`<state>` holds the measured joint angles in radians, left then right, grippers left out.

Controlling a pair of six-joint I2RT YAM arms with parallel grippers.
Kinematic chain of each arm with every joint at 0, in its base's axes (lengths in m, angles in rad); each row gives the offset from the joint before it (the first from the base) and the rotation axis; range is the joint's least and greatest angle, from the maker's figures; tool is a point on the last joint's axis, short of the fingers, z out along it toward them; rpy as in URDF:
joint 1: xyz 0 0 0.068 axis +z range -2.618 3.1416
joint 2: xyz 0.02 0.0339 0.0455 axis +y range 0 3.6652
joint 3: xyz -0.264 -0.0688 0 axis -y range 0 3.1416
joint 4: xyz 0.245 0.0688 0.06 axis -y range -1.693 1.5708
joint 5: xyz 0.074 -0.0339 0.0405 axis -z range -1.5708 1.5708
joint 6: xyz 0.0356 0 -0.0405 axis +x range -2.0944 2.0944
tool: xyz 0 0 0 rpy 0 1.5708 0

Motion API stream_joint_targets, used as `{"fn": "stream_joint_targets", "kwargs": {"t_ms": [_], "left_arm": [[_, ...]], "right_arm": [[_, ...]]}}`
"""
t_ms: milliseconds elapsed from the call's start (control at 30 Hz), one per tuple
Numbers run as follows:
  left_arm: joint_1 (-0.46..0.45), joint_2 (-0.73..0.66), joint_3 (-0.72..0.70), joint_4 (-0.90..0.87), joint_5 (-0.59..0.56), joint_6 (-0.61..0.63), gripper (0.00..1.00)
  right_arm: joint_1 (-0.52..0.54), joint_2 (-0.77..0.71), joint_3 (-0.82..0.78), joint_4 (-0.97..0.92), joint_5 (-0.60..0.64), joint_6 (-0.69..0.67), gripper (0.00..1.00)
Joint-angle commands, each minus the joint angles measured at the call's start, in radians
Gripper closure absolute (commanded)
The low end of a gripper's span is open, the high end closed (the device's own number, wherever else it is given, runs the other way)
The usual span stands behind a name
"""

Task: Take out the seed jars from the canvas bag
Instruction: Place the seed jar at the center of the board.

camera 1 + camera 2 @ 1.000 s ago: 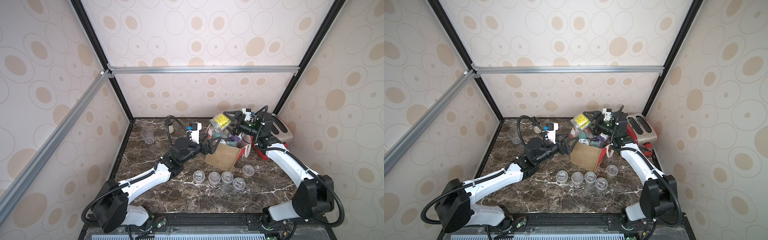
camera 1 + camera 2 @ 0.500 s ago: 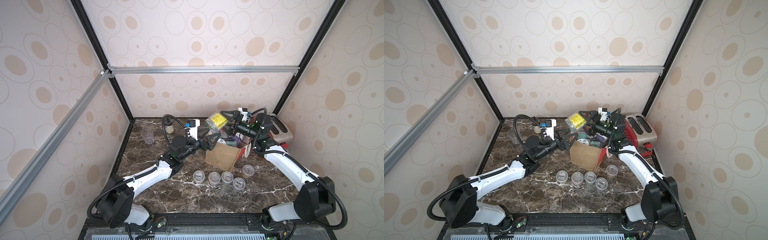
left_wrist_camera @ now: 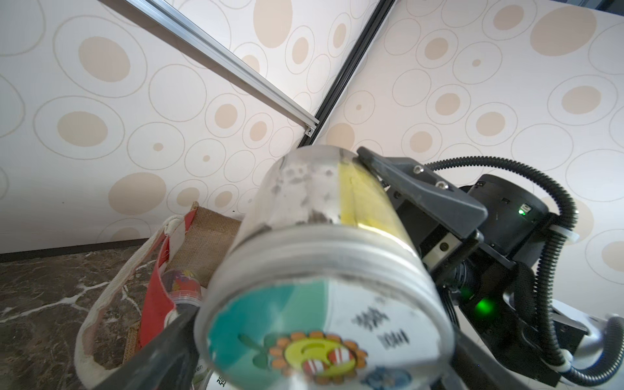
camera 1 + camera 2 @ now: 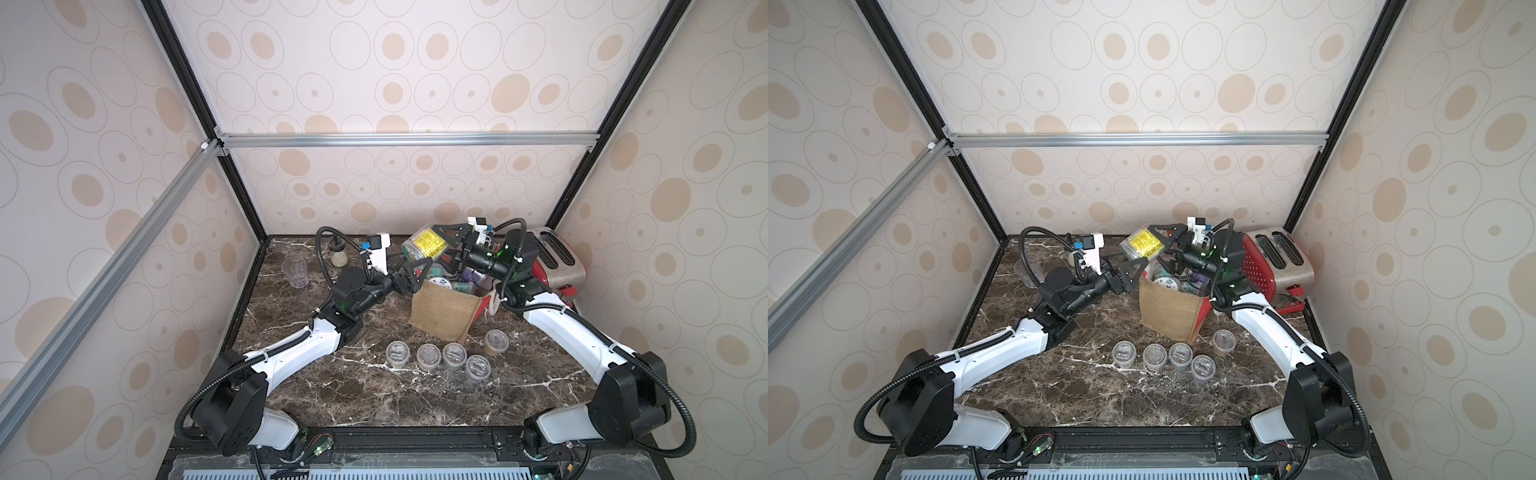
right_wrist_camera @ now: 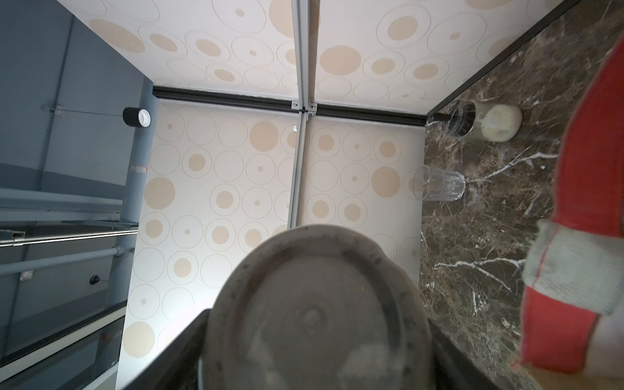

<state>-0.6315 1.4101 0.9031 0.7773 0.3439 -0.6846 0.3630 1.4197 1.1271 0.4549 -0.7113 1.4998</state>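
Note:
My right gripper point(image 4: 445, 244) is shut on a tall seed jar point(image 4: 422, 245) with a yellow label, held tilted in the air over the back left rim of the canvas bag point(image 4: 442, 313). The left gripper point(image 4: 415, 261) stands open, its fingers on either side of the jar's flower-picture lid point(image 3: 320, 324). More seed jars point(image 4: 442, 283) show inside the bag. Several short jars point(image 4: 429, 355) and a taller one point(image 4: 496, 340) stand on the table in front of it. In the right wrist view the jar's base point(image 5: 314, 317) fills the space between the fingers.
A red toaster point(image 4: 557, 259) stands behind the right arm at the back right. A clear tumbler point(image 4: 295, 271) and a glass shaker point(image 4: 338, 254) stand at the back left. The bag's red side and rope handle point(image 5: 567, 266) lie close beside the right gripper.
The left gripper has risen from beside the bag to the jar's lid end. The right gripper has carried the jar a little to the left.

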Motion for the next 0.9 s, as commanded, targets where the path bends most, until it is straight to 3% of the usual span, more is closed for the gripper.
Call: {"fn": "stream_joint_targets", "kwargs": {"t_ms": [0, 467, 867], "left_arm": [[0.027, -0.044, 0.007, 0.029, 0.047, 0.016, 0.02], [0.07, -0.037, 0.003, 0.03, 0.178, -0.026, 0.02], [0.066, -0.01, -0.031, 0.054, 0.161, -0.072, 0.05]], "right_arm": [[0.008, -0.026, -0.006, 0.05, -0.033, 0.033, 0.24], [0.029, -0.015, 0.001, 0.037, -0.014, 0.024, 0.24], [0.058, 0.013, 0.015, 0.041, -0.004, 0.022, 0.24]]}}
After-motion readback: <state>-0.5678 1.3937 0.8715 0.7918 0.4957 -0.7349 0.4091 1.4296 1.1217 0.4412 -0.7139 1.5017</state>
